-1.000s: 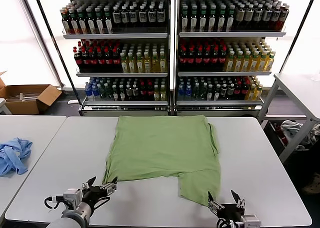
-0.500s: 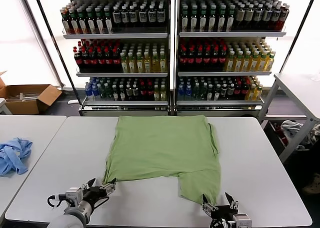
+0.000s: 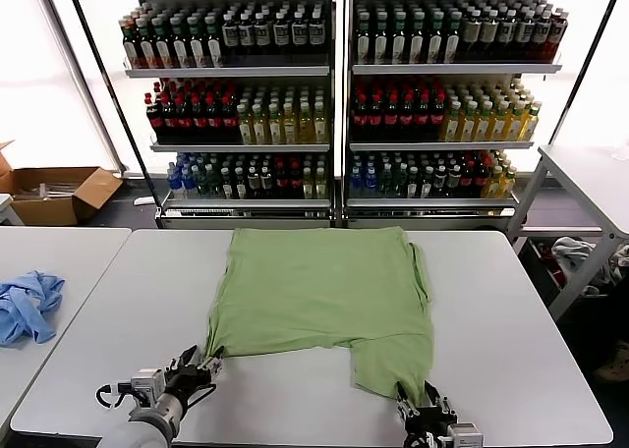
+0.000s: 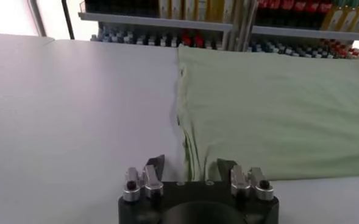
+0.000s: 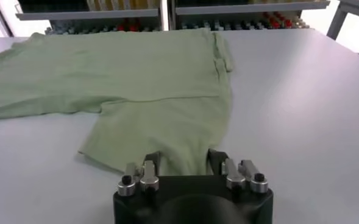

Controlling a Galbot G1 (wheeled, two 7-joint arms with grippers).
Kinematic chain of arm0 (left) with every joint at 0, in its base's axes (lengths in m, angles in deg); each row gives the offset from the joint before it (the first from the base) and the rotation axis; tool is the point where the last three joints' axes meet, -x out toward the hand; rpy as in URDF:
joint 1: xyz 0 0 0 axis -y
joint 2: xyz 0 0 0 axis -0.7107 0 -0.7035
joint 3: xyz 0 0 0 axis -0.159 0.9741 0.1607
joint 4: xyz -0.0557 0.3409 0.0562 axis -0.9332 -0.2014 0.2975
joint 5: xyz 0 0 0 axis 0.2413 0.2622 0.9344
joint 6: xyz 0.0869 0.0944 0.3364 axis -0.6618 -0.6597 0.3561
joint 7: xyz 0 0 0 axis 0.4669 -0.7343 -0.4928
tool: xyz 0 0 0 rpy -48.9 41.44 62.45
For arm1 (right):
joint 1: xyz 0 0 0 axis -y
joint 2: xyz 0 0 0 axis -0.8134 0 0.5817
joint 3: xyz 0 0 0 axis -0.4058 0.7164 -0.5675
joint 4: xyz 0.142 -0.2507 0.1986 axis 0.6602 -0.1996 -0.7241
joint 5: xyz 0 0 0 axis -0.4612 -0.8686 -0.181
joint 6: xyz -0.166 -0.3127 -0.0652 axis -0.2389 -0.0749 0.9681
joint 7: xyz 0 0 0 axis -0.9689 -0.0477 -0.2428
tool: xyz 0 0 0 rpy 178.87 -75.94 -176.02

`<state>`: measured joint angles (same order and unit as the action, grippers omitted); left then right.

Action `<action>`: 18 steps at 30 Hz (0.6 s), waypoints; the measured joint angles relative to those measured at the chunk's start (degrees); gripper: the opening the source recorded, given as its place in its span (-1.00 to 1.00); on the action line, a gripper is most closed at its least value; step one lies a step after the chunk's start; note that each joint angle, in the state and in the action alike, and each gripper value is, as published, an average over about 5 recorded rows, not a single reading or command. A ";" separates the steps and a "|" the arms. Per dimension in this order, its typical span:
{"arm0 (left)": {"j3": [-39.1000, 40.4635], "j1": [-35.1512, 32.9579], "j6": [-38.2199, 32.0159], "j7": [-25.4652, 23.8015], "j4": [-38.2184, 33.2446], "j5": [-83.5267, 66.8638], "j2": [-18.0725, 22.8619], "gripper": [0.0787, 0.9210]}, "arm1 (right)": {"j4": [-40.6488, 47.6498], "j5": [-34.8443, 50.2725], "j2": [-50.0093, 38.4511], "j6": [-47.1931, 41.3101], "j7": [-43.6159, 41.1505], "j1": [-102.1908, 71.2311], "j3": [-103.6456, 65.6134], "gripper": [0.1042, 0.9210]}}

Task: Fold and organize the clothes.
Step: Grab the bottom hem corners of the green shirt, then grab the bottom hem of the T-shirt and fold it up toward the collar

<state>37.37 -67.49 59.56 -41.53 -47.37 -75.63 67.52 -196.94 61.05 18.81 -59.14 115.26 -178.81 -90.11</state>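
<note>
You have the T-shirt (image 3: 319, 296) lying flat and plain-side up on the grey table (image 3: 511, 301), its far edge toward the shelves and one flap reaching down toward the near right edge. One side already looks turned in, with a doubled seam along the right, so you seem to be early in the fold: judged from how it lies, most of the folding and the tidying away is left.

Your left gripper (image 3: 200, 363) sits low at the shirt's near left corner. In the left wrist view the fingers (image 4: 155, 163) stand apart with the cloth edge running in between them, so it is released, not clenched. Your right gripper (image 3: 425, 406) is at the tip of the near right flap; in the right wrist view its fingers (image 5: 153, 159) are likewise spread with the hem lying between them. Neither is gripping cloth yet, as far as you can see, and both look placed to close on those corners next.

The tabletop is smooth and pale, and the shirt lies with few wrinkles. To your left a second table (image 3: 59, 271) carries a crumpled light blue garment (image 3: 27, 306). Behind stand tall shelves of bottled drinks (image 3: 334, 94), with a cardboard box (image 3: 54, 193) on the floor at the far left and another table (image 3: 590, 178) off to the right
</note>
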 measured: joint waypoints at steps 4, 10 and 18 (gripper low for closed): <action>0.59 -0.29 -0.48 -0.54 -0.05 0.42 0.02 -0.24 | -0.05 -0.48 -0.18 0.83 -0.38 -0.30 -0.05 -0.71; 1.11 -0.64 -1.40 -1.25 -0.55 0.88 -0.31 -0.65 | -0.71 -1.54 -0.07 2.29 -1.81 -0.48 -0.76 -0.99; 0.55 -0.24 -2.58 -0.88 -2.08 0.10 -0.83 -1.00 | -2.99 -3.19 -0.67 3.94 -2.99 0.18 -3.57 -0.99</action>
<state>37.93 -67.73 56.98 -42.42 -49.45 -75.53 66.68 -199.92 57.86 18.14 -55.19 112.28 -178.63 -93.68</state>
